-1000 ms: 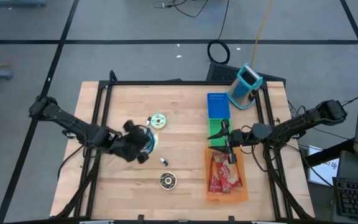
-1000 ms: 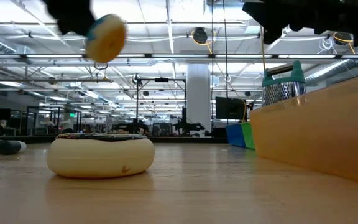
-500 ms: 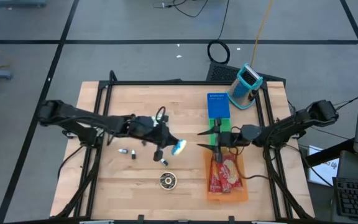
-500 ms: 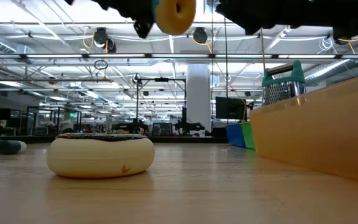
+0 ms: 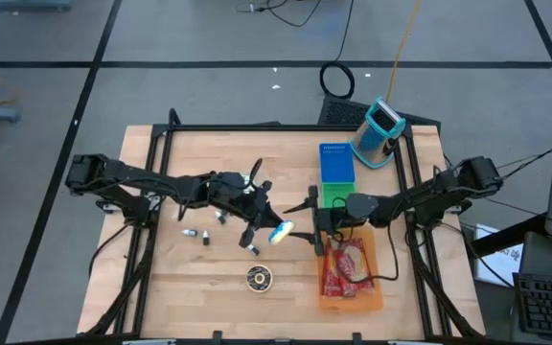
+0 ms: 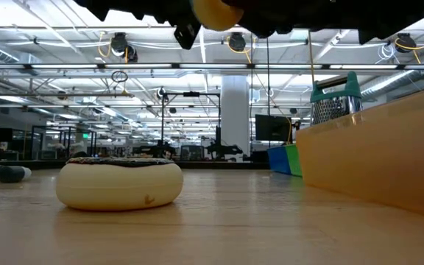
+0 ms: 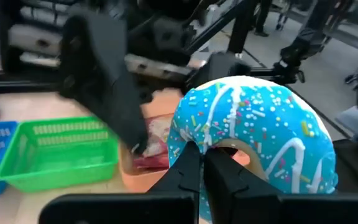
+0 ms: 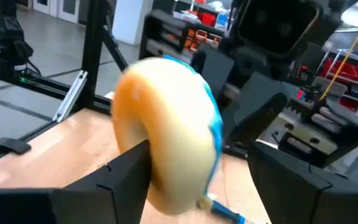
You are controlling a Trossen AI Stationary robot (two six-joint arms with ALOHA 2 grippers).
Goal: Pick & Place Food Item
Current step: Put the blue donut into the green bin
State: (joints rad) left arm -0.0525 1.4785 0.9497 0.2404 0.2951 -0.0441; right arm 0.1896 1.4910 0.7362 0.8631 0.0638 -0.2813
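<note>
The doughnut [image 5: 280, 231] is pinched by the left gripper [image 5: 272, 228] above the table's middle; the right gripper [image 5: 307, 222] is spread around it. A mistimed release could drop it.

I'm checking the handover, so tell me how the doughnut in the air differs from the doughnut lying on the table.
The blue-iced doughnut is held off the table on edge, the left gripper shut on it; the dark-topped doughnut lies flat on the table, untouched. The blue-iced doughnut carries sprinkles and white stripes; the dark-topped doughnut has a dark top over a pale side. The open right gripper flanks the blue-iced doughnut and is well away from the dark-topped doughnut. Both are ring-shaped.
</note>
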